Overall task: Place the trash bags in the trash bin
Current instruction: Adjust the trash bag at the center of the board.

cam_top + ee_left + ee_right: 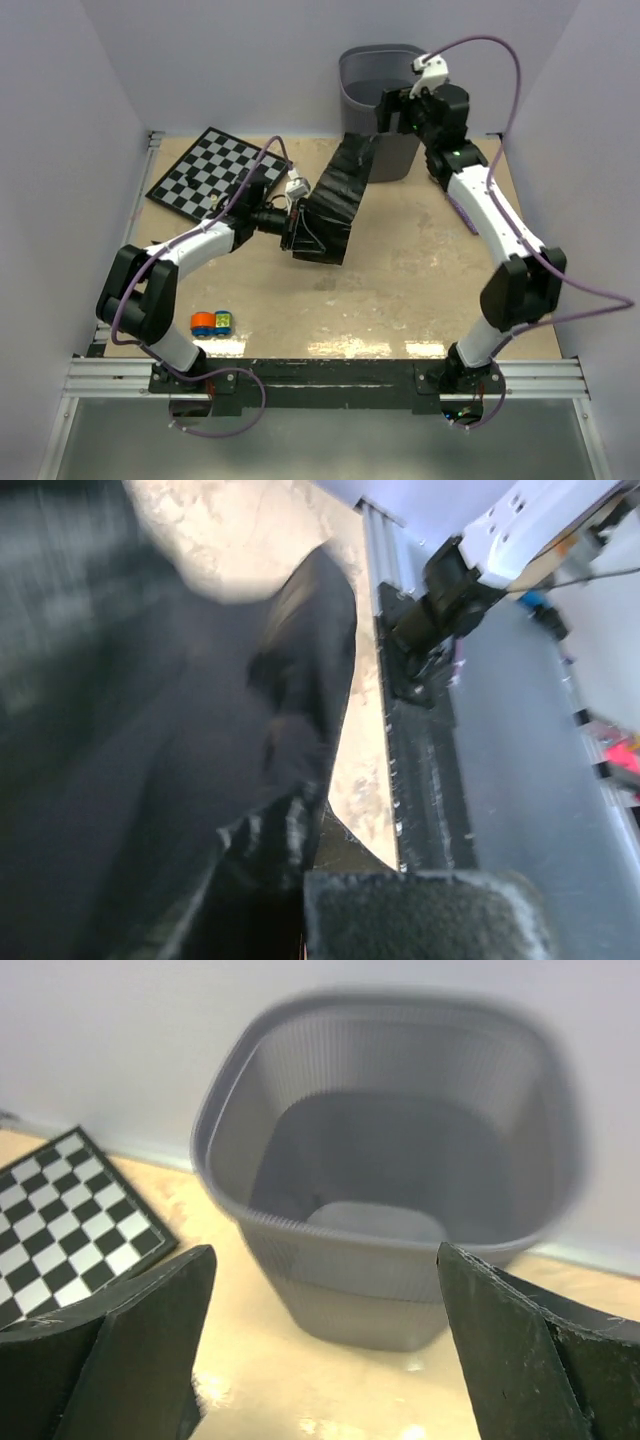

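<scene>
Over the middle of the desk point(420, 300), the left end effector point(293, 228) clamps a black trash bag point(335, 205) that stretches toward the grey trash bin point(345, 75) at the back. The right end effector point(322, 1260) hovers wide and empty. The bag should be lifted above the rim before release.

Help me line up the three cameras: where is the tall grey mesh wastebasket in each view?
Top external: the tall grey mesh wastebasket stands at the far edge, right of centre.
Left wrist: not in it; a crinkly black plastic bag fills the left side.
Right wrist: wastebasket dead centre, open mouth towards the camera.
Shared landmark: the black-and-white checkerboard lies left of the wastebasket in the top and right wrist views.
</scene>
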`<move>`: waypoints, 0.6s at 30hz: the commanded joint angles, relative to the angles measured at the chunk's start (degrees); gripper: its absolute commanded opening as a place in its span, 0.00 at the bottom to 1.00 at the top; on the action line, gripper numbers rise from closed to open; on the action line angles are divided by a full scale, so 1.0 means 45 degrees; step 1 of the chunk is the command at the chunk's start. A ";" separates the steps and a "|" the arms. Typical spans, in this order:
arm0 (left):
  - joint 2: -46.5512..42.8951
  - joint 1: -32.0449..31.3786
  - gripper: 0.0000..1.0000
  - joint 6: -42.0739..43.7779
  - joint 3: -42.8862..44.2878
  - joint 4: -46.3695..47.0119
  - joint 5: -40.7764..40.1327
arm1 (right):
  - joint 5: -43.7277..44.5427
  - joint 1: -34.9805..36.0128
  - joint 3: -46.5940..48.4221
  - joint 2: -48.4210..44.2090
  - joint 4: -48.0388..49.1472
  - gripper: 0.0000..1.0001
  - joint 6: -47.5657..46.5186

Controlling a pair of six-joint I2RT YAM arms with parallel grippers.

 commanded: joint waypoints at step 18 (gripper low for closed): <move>0.1526 0.1263 0.00 -1.2184 0.4813 0.5856 0.1300 | -0.6788 0.3017 -0.6633 -0.8436 -0.3176 0.84 -1.5082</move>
